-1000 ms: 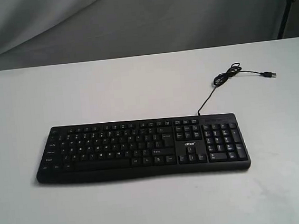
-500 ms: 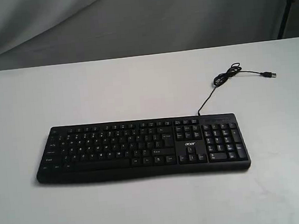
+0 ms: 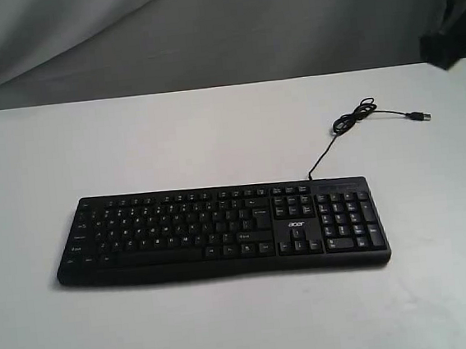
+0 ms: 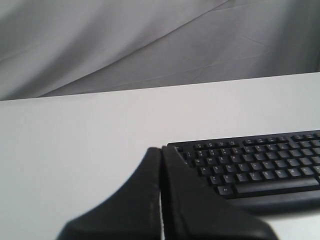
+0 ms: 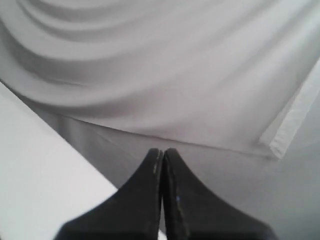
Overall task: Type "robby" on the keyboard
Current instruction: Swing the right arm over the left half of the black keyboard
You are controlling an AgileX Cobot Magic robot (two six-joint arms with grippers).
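Note:
The long black keyboard (image 3: 220, 230) lies flat on the white table, number pad at its right end and an "acer" logo beside it. Its thin black USB cable (image 3: 352, 122) curls toward the back right. In the left wrist view my left gripper (image 4: 161, 148) is shut with nothing in it, its tips near the keyboard (image 4: 255, 167) corner by the letter keys; it is held well above the table. My right gripper (image 5: 162, 150) is shut and empty, pointing at the grey backdrop. A dark part of the right arm (image 3: 452, 5) shows at the exterior view's top right corner.
The white table (image 3: 213, 135) runs wide around the keyboard, with its far edge against a grey draped cloth (image 3: 202, 29). The loose USB plug (image 3: 419, 115) rests on the table at the back right.
A dark part of the right arm has come into the top right corner of the exterior view. The keyboard and cable have not moved.

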